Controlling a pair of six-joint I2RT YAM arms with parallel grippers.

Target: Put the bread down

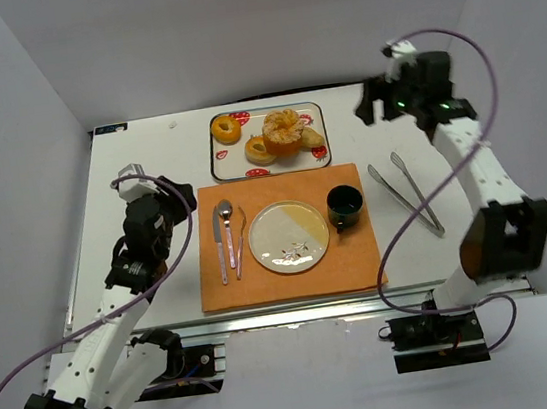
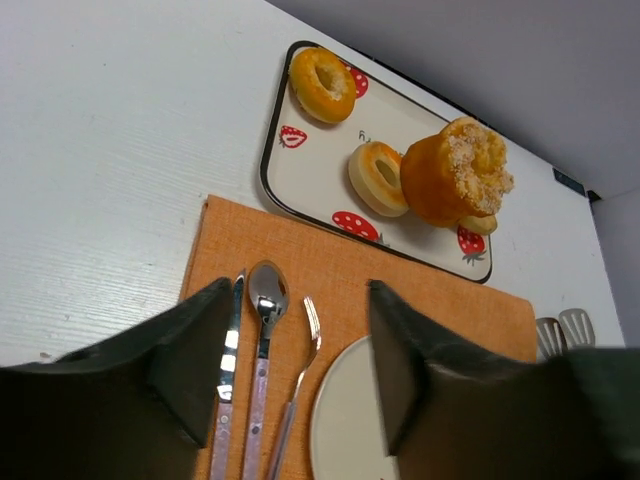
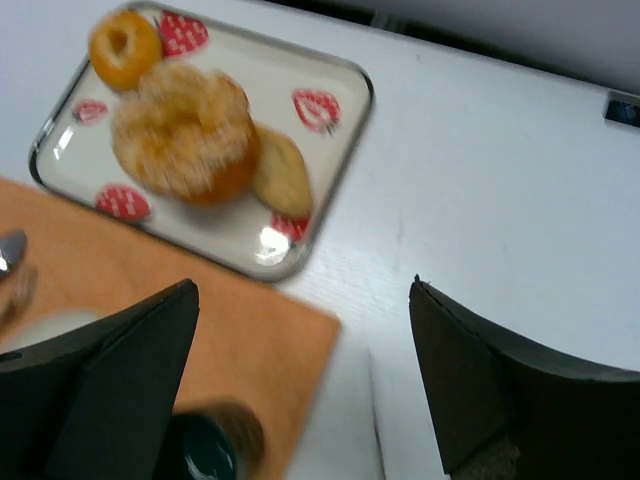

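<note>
Bread already placed: all four pieces sit on the white rectangular strawberry-print tray (image 1: 314,108), directly beyond the round cream ceramic plate (image 1: 288,236). The pieces are a tall sugar-crusted orange bun (image 1: 284,128), a golden ring doughnut (image 1: 226,128), a paler ring (image 1: 258,150) and a small oval roll (image 1: 312,139). The right claw (image 1: 371,103) hangs beyond and right of the plate, level with the tray's right end, jaws spread wide with nothing between them. The left claw (image 1: 135,179) hovers well left of the plate, likewise open and empty. Judgement: the right arm is nearer the bun and roll, and its reach would run leftward. The long metal tongs (image 1: 405,192) lie on the white surface (image 1: 145,146) right of the plate, long axis running near-to-far.
</note>
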